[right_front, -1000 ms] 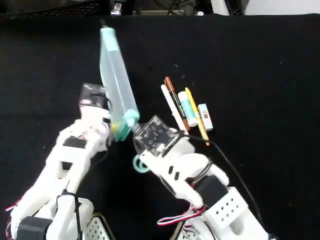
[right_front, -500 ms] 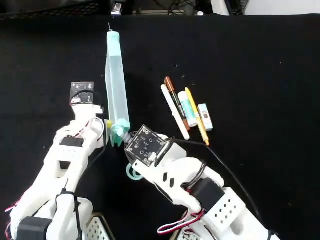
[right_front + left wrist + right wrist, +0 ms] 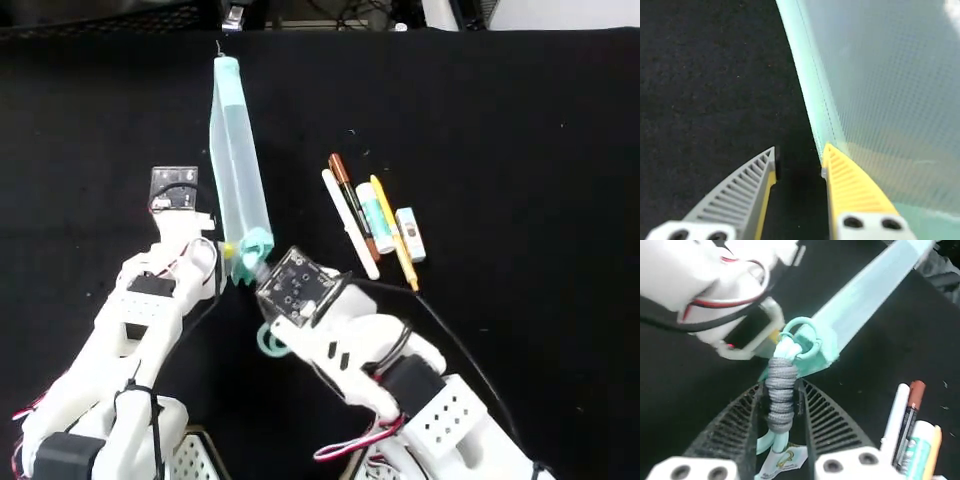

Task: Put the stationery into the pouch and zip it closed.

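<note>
The translucent mint pouch stands on its long edge, running from the table's back toward both arms. My right gripper is shut on the grey-wrapped pull cord tied to the ring at the pouch's near end. In the high view the right gripper sits just below that end. My left gripper is open over bare table, its yellow finger resting against the pouch wall. The stationery, pens, a glue stick and an eraser, lies in a row right of the pouch.
A teal loop of the cord hangs beside the right arm. The black tabletop stretches to the right and back. The left arm's wrist is close beside the pouch's ring. Pen tips lie near the right gripper.
The pouch's near end swung left toward the left arm, then edged back right. The right gripper followed with the cord, and the left gripper shifted alongside the pouch.
</note>
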Available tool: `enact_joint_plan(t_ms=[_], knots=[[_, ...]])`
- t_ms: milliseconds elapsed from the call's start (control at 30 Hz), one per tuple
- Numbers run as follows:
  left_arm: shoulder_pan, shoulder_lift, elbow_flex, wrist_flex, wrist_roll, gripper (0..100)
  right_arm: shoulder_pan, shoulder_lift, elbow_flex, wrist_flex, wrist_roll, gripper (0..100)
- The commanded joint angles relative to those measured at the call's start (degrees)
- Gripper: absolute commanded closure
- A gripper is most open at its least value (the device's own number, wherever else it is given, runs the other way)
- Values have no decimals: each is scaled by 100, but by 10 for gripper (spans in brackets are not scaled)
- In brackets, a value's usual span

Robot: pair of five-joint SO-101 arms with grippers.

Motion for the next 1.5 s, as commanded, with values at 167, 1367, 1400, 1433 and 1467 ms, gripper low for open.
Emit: enact_joint_plan(t_ms=[167,1367,1400,1433,1467], knots=[[-1103,-62,-435,-53,413,777,-422,-84,-13,369,563,986],[-303,-5160,40,2541,-1530,773,53,1851,-1086,273,897,986],[-303,-5178,224,2391,-1530,773,53,1543,-1015,273,756,986],[-312,-5178,409,2207,-1530,773,53,1226,-954,273,651,986],[-347,-5178,602,2022,-1530,773,53,971,-910,299,607,986]])
